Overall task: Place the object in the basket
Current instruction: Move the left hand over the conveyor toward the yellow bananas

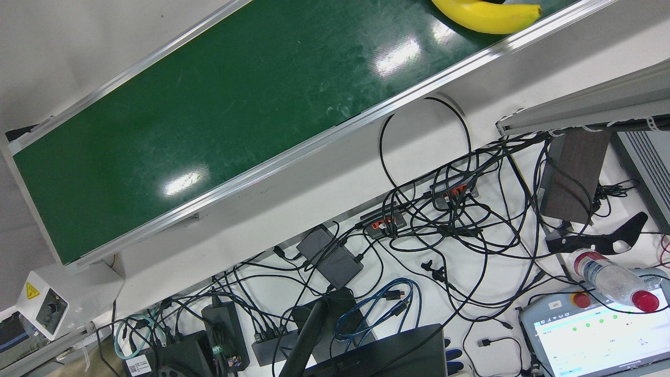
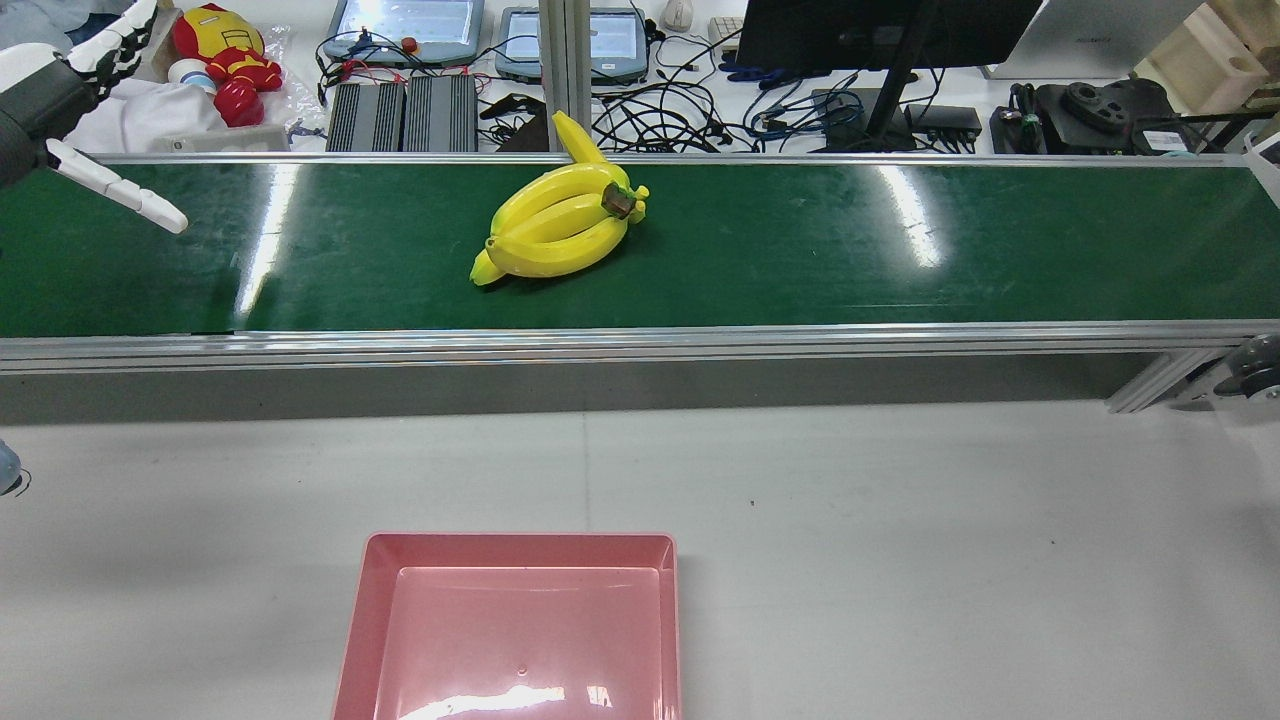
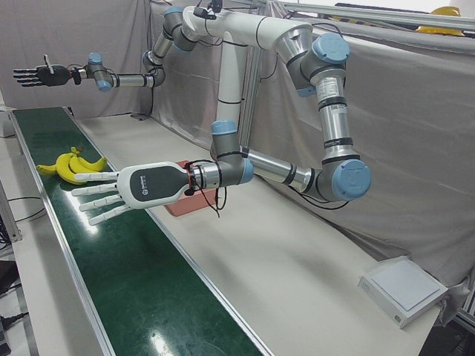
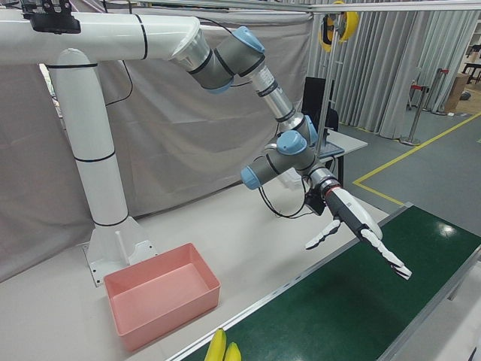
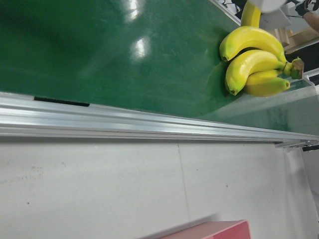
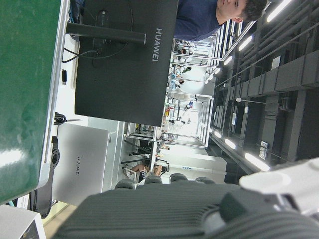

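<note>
A bunch of yellow bananas (image 2: 555, 225) lies on the green conveyor belt (image 2: 900, 250); it also shows in the left-front view (image 3: 74, 169), left hand view (image 5: 251, 62), right-front view (image 4: 225, 347) and front view (image 1: 487, 15). The pink basket (image 2: 515, 541) stands empty on the grey table in front of the belt and shows in the right-front view too (image 4: 173, 316). My left hand (image 3: 111, 191) is open, fingers spread flat, hovering above the belt beside the bananas and apart from them (image 4: 361, 229) (image 2: 45, 100). My right hand (image 3: 33, 75) is open, raised high over the belt's far end.
Behind the belt a bench holds a monitor (image 2: 880, 30), tangled cables (image 1: 445, 220), tablets and a red-and-yellow toy (image 2: 225, 60). A white box (image 3: 404, 289) sits at the table's corner. The belt has raised aluminium rails (image 2: 640, 340).
</note>
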Controlling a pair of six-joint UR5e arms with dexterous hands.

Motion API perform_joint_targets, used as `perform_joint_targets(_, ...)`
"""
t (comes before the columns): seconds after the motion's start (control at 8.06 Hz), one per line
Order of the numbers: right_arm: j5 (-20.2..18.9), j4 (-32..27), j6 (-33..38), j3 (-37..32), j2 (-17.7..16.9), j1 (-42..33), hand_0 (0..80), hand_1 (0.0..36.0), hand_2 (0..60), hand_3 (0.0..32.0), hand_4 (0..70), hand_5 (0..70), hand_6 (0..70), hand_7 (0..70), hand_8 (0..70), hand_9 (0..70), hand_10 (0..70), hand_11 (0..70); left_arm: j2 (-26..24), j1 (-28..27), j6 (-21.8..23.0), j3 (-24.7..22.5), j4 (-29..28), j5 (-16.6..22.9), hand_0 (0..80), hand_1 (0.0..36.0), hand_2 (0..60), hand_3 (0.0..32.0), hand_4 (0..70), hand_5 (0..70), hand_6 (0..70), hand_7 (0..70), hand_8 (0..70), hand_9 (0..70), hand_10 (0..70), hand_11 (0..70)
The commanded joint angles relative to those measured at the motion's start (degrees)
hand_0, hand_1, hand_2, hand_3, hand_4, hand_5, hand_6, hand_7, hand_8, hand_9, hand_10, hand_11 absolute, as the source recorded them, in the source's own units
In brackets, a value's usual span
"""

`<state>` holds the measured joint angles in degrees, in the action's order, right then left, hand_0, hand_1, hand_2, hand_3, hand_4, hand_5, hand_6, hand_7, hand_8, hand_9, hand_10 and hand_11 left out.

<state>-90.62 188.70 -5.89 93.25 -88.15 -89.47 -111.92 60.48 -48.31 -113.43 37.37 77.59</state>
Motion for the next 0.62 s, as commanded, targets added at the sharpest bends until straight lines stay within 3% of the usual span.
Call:
perform_joint_targets(0.0, 0.0, 0.0, -0.1, 0.0, 0.0, 0.0, 0.0, 0.0, 0.0, 0.0, 0.0, 0.0, 0.0, 0.0, 0.0, 0.0, 0.0, 0.0, -4.6, -4.7, -4.8, 0.1, 7.7, -0.2, 64.6, 16.2, 0.0, 12.6, 0.0, 0.0, 0.0, 0.0, 2.5, 4.1, 0.0, 0.2)
perform_joint_targets(0.5, 0.0, 0.0, -0.1, 0.0, 0.0, 0.0, 0.0, 0.0, 0.0, 0.0, 0.0, 0.0, 0.0, 0.0, 0.0, 0.0, 0.0, 0.0, -13.0, -7.3, -9.7, 0.0, 17.3, -0.3, 68.1, 17.4, 0.0, 13.2, 0.0, 0.0, 0.0, 0.0, 1.8, 3.1, 0.0, 0.0)
